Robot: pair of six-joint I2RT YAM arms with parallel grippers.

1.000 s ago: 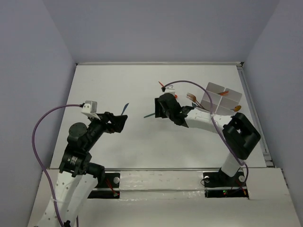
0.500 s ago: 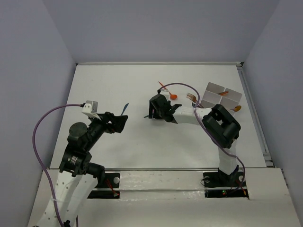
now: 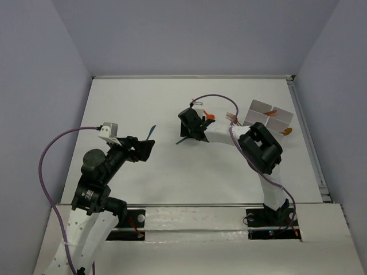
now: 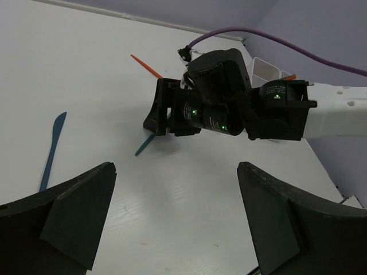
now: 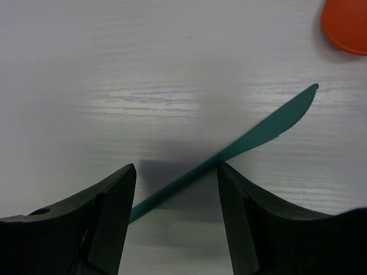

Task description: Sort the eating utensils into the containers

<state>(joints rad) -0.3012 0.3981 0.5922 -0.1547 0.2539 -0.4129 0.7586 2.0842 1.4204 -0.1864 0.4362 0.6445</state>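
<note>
Near the middle of the table (image 3: 132, 97), the right end effector (image 5: 175, 183) sat low over a teal knife (image 5: 252, 137), its jaws parted on either side of the handle with a gap on both sides, gripping nothing. The knife lay flat, its serrated tip near an orange spoon (image 5: 347, 26) and well apart from the divided tray (image 3: 261, 106) at the far right. The left end effector (image 4: 175, 172) hung empty and fully spread, a blue knife (image 4: 51, 152) lying flat just beyond it.
</note>
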